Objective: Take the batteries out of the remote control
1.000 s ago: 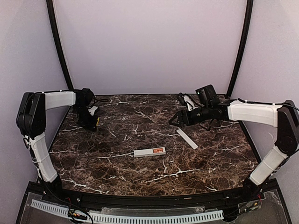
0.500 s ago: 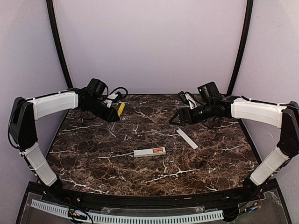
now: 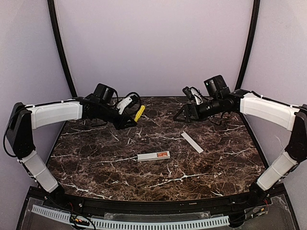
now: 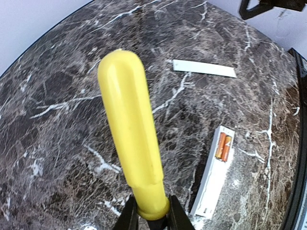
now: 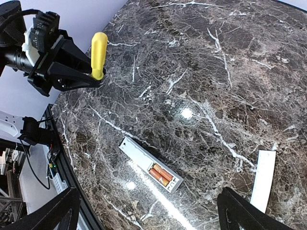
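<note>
Left pincer (image 3: 130,120), clamped on yellow stick (image 4: 129,124), moved toward the remote control (image 3: 153,156); right pincer (image 3: 184,115) is apart. Hard prying may scatter batteries (image 4: 223,146).

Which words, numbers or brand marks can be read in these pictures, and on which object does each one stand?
No text can be read in any view.
batteries: orange casings; any print is too small to read.
remote control: lies back upward; nothing legible on it.
yellow stick: plain, no marks.
white strip: plain, no marks.
</note>
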